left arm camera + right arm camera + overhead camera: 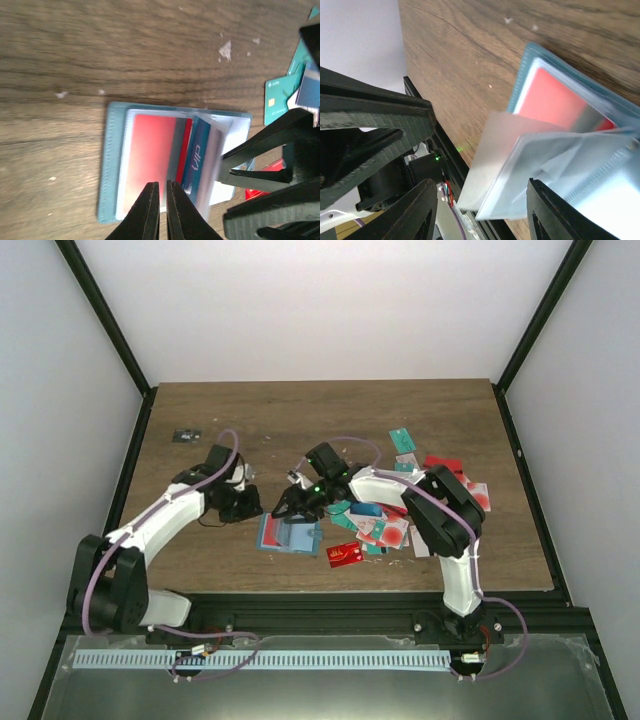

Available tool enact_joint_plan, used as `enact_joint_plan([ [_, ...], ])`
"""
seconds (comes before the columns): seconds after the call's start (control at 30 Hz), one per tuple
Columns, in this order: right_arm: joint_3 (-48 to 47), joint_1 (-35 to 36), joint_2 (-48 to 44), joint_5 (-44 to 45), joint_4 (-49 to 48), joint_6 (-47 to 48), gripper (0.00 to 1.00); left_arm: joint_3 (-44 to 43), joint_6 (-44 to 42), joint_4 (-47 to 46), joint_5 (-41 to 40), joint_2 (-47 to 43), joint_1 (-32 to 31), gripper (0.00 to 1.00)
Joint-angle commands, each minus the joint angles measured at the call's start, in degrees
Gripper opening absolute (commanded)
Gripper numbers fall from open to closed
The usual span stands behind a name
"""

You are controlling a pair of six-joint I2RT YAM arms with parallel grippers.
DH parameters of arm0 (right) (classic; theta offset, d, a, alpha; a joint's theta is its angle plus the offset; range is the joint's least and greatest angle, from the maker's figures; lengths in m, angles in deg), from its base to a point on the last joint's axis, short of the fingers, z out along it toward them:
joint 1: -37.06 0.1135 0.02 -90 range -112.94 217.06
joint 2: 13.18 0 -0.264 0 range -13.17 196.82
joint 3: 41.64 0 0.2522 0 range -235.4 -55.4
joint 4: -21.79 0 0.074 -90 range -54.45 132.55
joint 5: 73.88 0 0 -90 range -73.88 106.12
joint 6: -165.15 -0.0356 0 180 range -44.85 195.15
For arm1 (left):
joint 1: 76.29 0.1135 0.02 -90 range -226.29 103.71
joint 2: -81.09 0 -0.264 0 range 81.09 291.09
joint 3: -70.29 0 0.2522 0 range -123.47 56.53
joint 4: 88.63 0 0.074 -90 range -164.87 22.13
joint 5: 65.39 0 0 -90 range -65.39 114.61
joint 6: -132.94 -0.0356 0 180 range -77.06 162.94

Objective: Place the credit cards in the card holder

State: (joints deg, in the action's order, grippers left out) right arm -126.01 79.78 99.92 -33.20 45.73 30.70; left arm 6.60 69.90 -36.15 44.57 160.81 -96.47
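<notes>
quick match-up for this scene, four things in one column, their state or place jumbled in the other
1 left pincer
2 right pincer
3 card holder
4 loose red card

a lying flat just right of the card holder
b jaws apart
c jaws shut
d lying open, a sleeved red card inside

Pairs: 1-c, 2-b, 3-d, 4-a

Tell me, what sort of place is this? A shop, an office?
Most likely a robotics lab test booth: a wooden table closed in by plain white walls, a left arm and a right arm bolted at its near edge, and credit cards strewn beside an open card holder.
</notes>
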Motion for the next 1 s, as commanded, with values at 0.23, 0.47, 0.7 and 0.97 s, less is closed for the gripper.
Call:
enact_joint_plan([
  [0.23, -15.05, 2.8, 0.77, -1.14, 8.47, 4.96, 0.55, -3.72, 0.48, 8.9, -4.05, -8.79, 5.03, 0.1],
  [0.47, -5.36, 2.15, -14.24, 10.9, 14.9, 6.97, 0.6, -4.64, -1.16, 7.53, -1.84, -12.65, 0.23, 0.12],
  [0.7, 19.33, -1.79, -34.35, 21.14, 17.6, -1.53, 0.65, -3.56, 1.39, -0.81, 0.61, -8.92, -14.06, 0.18],
  [0.97, 31.79, -4.22, -47.1, 30.65, 29.87, -10.33, 0.68, -9.34, 1.29, -6.69, 0.81, 7.26, -26.01, 0.28],
])
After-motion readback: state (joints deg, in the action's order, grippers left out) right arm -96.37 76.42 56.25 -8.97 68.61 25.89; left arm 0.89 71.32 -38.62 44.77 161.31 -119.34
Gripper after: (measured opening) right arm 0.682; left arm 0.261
